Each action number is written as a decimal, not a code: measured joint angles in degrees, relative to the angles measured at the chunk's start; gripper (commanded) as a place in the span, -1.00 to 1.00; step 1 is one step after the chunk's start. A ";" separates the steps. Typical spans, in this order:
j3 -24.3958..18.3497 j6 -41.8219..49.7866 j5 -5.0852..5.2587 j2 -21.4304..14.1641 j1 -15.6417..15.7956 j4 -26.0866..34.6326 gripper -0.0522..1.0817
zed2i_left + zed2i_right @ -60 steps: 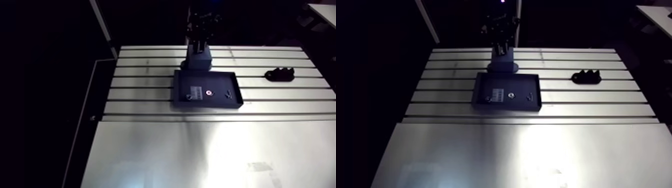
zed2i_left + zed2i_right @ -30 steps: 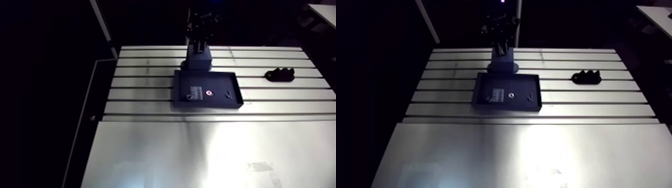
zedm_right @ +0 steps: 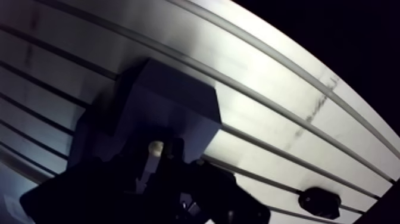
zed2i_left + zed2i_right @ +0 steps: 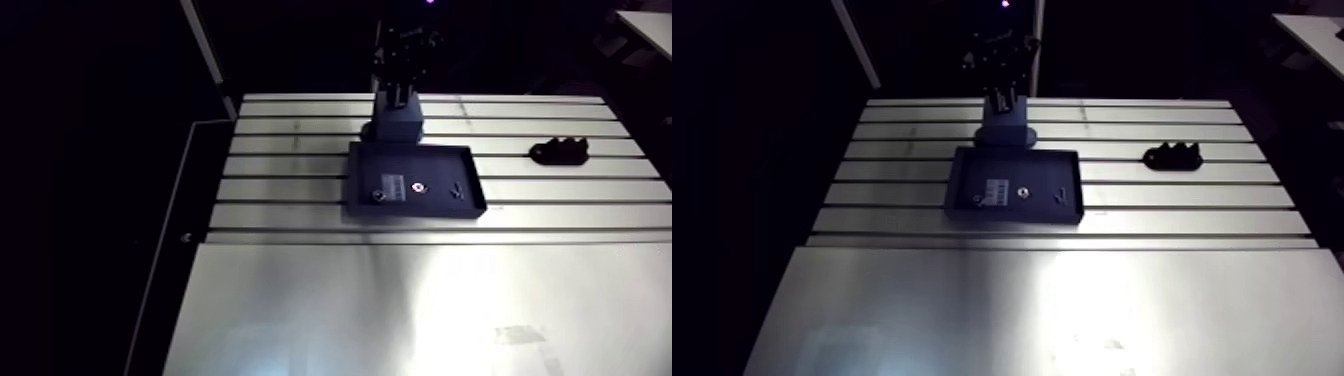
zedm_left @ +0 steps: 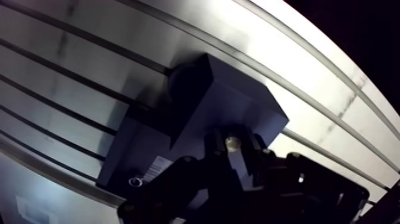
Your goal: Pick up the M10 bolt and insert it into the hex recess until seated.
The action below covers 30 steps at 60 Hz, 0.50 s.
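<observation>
Looking down the wrist view, you can see the gripper [image 5: 233,149] clamped on the bolt [image 3: 156,147]. The bolt's pale round end shows between the two dark fingers, and its shaft runs back into their shadow. The bolt hangs right over the dark block [image 5: 238,107], near the edge closest to the gripper. You cannot tell whether it touches the block, because the fingers hide the top face beneath it.

From the arm view, the block stands on the slotted table [image 4: 300,160], just beyond the far edge of the shallow black tray [image 4: 352,180], with the gripper directly above it. Inside the tray lie a pale label [image 4: 394,184], a small ring [image 4: 418,185] just to its right, a small round piece [image 4: 378,194] on its near left, and a small screw [image 4: 457,189] further right. A lumpy black part [image 4: 561,150] sits on the table well right of the tray.
</observation>
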 measured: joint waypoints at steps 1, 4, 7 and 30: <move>0.04 0.05 0.00 -0.06 0.00 0.00 0.40; 0.12 0.15 0.01 -0.17 0.00 0.00 0.40; 0.21 0.27 0.02 -0.28 0.00 0.00 0.40; 0.99 0.67 0.25 -0.82 -0.06 -0.53 0.40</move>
